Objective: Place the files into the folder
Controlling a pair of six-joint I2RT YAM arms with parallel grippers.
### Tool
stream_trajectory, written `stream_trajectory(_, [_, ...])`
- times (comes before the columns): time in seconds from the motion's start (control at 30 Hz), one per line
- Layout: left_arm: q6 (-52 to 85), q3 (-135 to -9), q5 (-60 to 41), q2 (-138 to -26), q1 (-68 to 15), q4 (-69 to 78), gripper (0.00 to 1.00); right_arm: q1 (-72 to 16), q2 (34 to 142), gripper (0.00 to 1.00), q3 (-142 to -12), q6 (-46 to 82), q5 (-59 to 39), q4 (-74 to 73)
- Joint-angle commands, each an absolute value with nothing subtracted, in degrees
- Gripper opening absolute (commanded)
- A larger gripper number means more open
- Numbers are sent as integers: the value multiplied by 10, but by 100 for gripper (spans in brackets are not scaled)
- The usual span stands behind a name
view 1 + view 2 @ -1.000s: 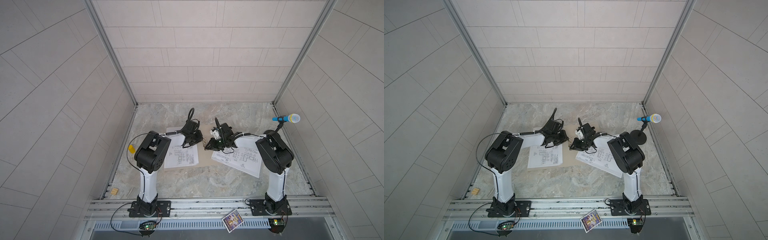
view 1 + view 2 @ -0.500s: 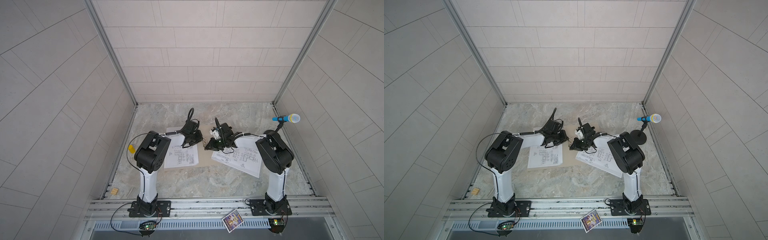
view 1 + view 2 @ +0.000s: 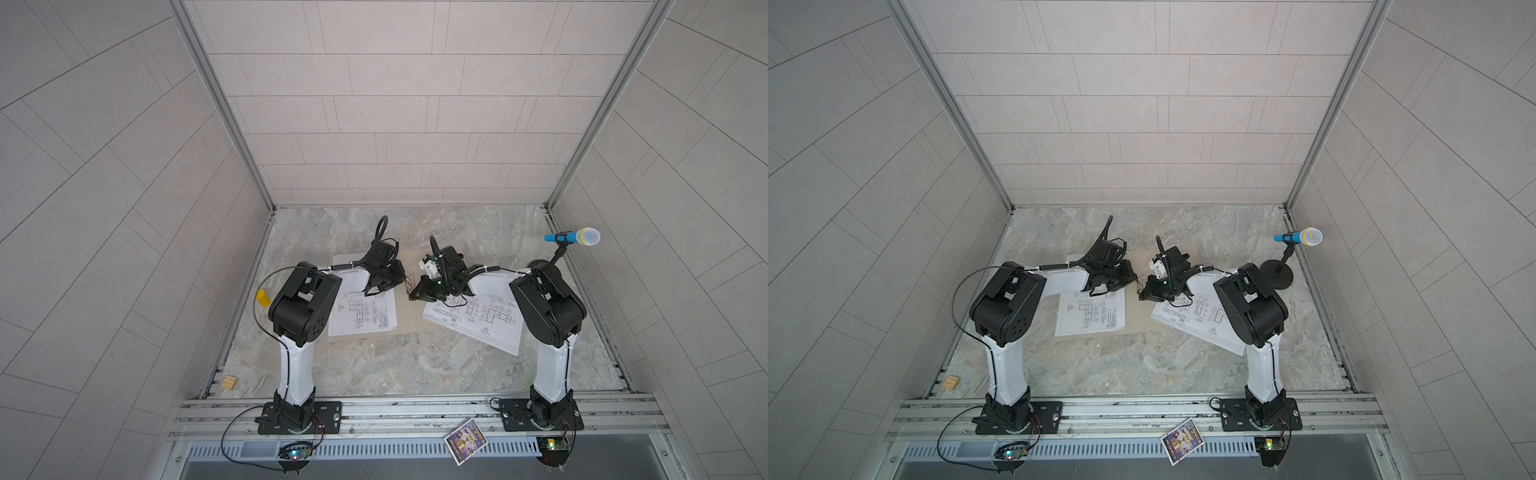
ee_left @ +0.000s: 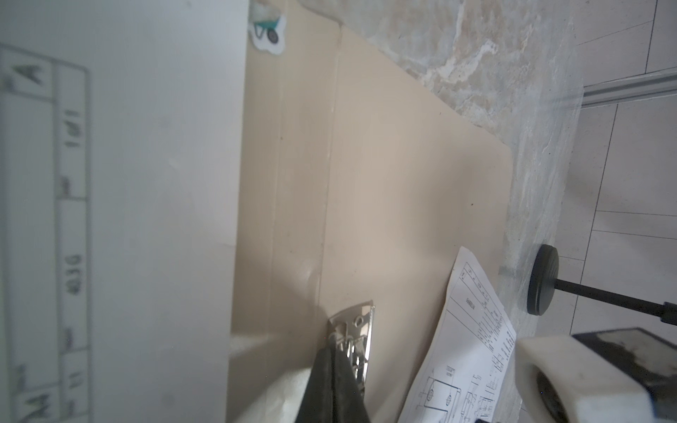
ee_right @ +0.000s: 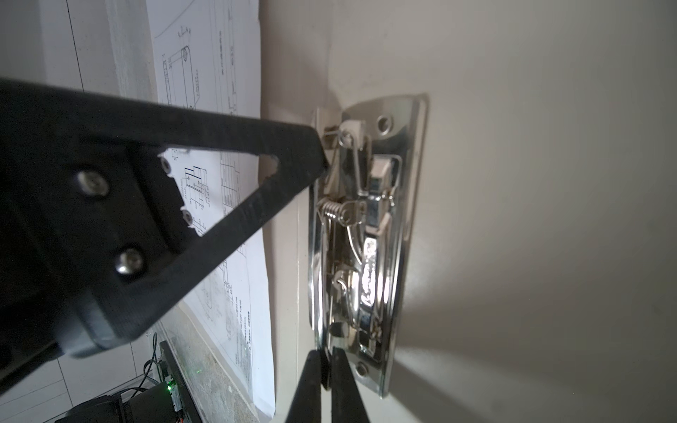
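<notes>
Left gripper (image 4: 335, 353) pinched closed, tips touching one end of the metal clip (image 5: 366, 234), right gripper (image 5: 327, 366) closed against its other end, folder (image 4: 403, 164) open flat on the table (image 3: 415, 365), files (image 3: 365, 311) lying either side of the clip

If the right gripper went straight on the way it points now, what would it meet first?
The metal clip on the folder. The shut right gripper sits at the clip's end, apparently touching it.
</notes>
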State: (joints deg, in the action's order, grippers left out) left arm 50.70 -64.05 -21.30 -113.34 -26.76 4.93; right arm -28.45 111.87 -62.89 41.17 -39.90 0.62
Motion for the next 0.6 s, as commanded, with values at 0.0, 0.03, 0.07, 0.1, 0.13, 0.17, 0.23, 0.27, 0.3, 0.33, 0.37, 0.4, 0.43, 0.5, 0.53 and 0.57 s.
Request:
stream_trajectory(0.0, [502,-631,-205,-1127,-265,36,2,-288,1133,4,-618,413,-399,8])
stream_trajectory(0.03, [502,-630,-205,-1127,-264,37,2,-288,1133,3,-618,413,-399,8])
stream_trajectory(0.07, [503,-630,-206,-1128,-264,38,2,-288,1133,2,-618,413,-400,9])
stream_trajectory(0.1, [502,-630,-205,-1128,-264,37,2,-288,1133,2,-618,411,-400,9])
stream_trajectory(0.13, [502,-629,-205,-1128,-264,38,2,-288,1134,2,-617,410,-400,12])
stream_trajectory(0.17, [502,-629,-206,-1129,-264,38,2,-288,1135,1,-616,409,-400,12])
stream_trajectory(0.23, [504,-629,-206,-1130,-264,39,2,-288,1138,0,-615,408,-400,13])
stream_trajectory(0.27, [504,-629,-207,-1131,-263,40,2,-288,1138,0,-613,407,-400,13])
stream_trajectory(0.3, [505,-630,-207,-1132,-264,41,2,-288,1139,0,-612,407,-401,12])
stream_trajectory(0.33, [505,-630,-206,-1133,-264,41,2,-288,1139,0,-609,406,-401,12])
stream_trajectory(0.37, [505,-631,-207,-1132,-264,41,2,-288,1141,0,-608,404,-401,13])
stream_trajectory(0.4, [505,-630,-207,-1132,-264,42,2,-288,1143,0,-608,401,-399,15])
stream_trajectory(0.43, [505,-630,-208,-1133,-263,42,2,-288,1146,0,-608,399,-396,19])
stream_trajectory(0.5, [504,-632,-209,-1134,-263,42,2,-288,1150,0,-607,395,-390,26])
stream_trajectory(0.53, [503,-631,-209,-1134,-263,41,2,-287,1151,0,-608,394,-383,31])
stream_trajectory(0.57, [503,-632,-209,-1135,-263,41,2,-288,1153,0,-608,392,-374,39])
